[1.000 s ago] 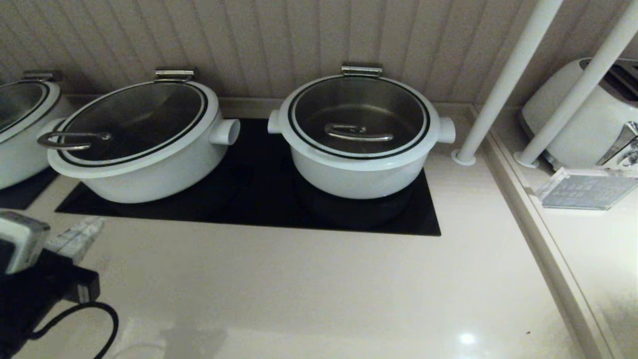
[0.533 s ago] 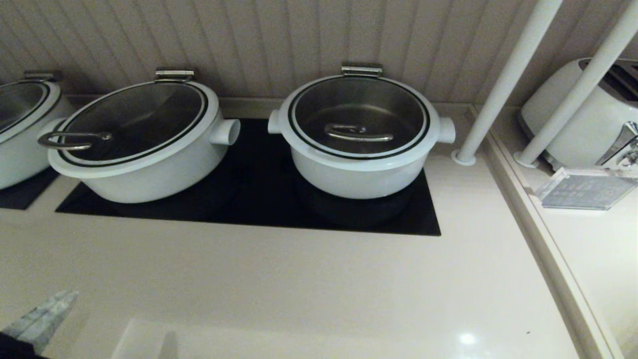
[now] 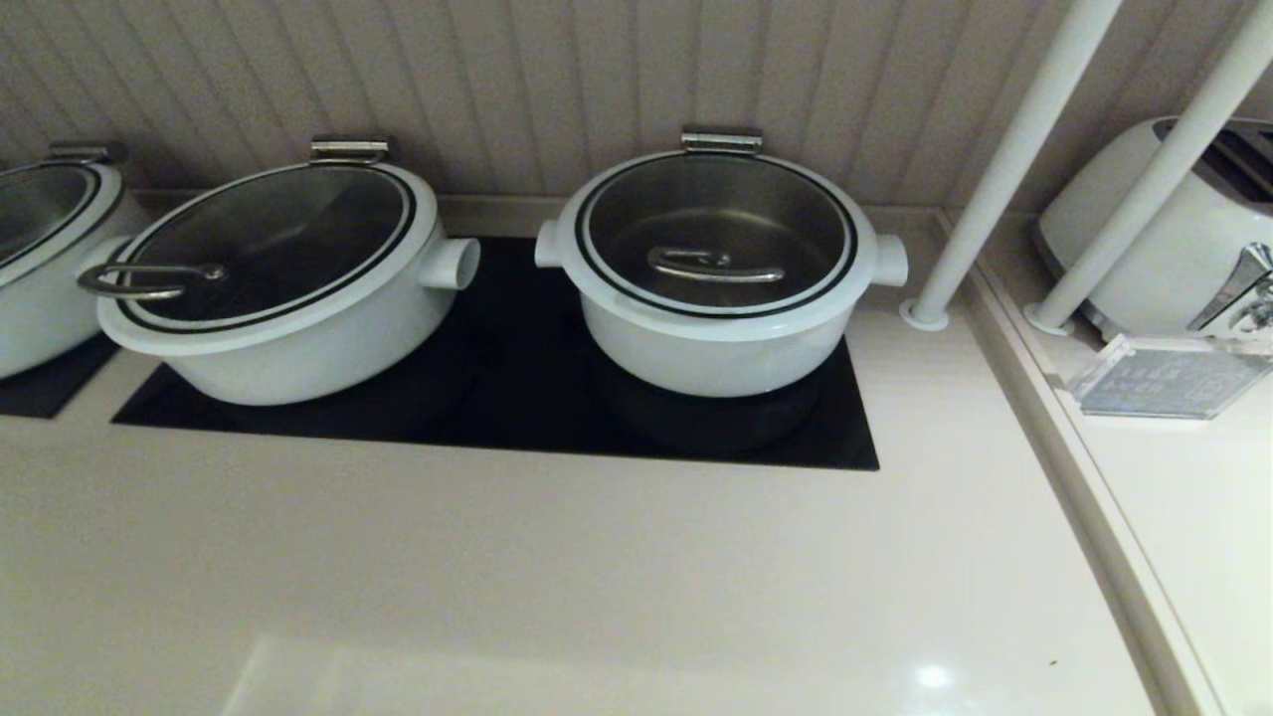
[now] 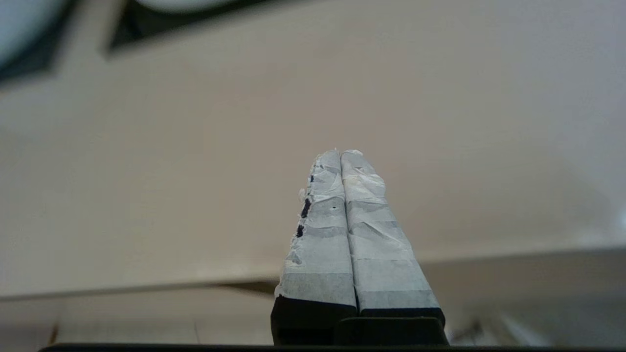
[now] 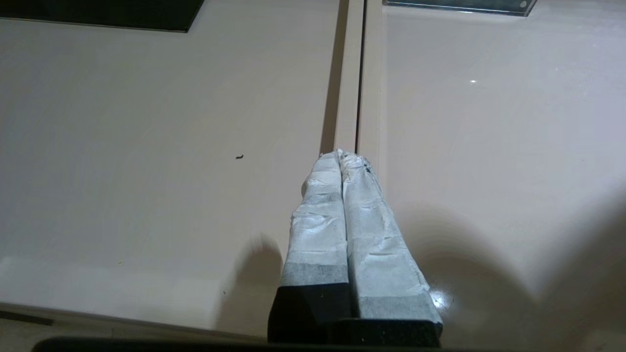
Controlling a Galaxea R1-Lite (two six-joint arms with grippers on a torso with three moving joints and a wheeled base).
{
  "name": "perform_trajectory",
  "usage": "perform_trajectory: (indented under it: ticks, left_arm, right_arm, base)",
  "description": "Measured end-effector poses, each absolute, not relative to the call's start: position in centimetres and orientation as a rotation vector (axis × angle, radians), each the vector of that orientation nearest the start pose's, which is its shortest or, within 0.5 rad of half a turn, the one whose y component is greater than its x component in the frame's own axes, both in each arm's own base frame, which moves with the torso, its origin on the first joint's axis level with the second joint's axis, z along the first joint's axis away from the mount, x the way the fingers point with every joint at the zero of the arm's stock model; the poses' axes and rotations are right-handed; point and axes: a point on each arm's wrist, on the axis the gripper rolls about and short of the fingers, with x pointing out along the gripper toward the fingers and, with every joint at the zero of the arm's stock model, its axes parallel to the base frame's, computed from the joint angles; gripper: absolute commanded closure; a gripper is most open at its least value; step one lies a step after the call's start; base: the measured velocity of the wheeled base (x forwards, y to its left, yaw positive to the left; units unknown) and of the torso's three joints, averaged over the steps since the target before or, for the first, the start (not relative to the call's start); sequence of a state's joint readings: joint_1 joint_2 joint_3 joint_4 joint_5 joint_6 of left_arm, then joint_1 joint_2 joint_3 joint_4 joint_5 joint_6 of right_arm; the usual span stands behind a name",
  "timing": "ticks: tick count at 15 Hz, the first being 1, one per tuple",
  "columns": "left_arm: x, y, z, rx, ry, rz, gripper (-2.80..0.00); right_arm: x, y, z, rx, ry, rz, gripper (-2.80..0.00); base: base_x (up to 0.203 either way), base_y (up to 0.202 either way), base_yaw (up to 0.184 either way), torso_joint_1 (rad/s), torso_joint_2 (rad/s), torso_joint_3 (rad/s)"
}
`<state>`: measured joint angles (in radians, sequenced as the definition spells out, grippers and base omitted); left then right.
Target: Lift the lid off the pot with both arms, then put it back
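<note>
A white pot (image 3: 716, 343) stands on the black cooktop (image 3: 517, 418) in the middle of the head view. Its glass lid (image 3: 716, 214) sits closed on it, with a metal handle (image 3: 714, 265) on top and a hinge clip at the back. Neither arm shows in the head view. My left gripper (image 4: 341, 152) is shut and empty over the beige counter near its front edge. My right gripper (image 5: 340, 153) is shut and empty over the counter seam at the right.
A second white pot (image 3: 288, 318) with a lid stands left of the first, and a third pot (image 3: 40, 249) at the far left. Two white poles (image 3: 1004, 169) rise at the right. A toaster (image 3: 1174, 239) and a clear sign holder (image 3: 1164, 378) stand on the right side counter.
My left arm has drawn back out of the head view at the lower left. The pots and lids have not moved.
</note>
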<state>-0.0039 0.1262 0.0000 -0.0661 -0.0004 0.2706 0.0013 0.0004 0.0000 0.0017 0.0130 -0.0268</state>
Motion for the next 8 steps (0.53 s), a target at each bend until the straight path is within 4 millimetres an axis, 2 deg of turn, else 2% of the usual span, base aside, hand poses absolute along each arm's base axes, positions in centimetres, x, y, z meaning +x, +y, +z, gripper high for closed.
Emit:
perform_trajectory:
  ticks: [3,8]
  left_arm:
    - [-2.01,0.01,8.24,0.262,-0.026,-0.001,0.0]
    - [-2.28,0.02,8.18,0.26,-0.058,0.005,0.0]
  right_arm:
    - [-2.28,0.03,7.54,-0.027,0.002,0.015,0.0]
    - [-2.28,0.03,7.53,-0.027,0.002,0.014,0.0]
  base:
    - [0.0,0.0,0.0,0.0,0.0,0.0]
    - [0.0,0.0,0.0,0.0,0.0,0.0]
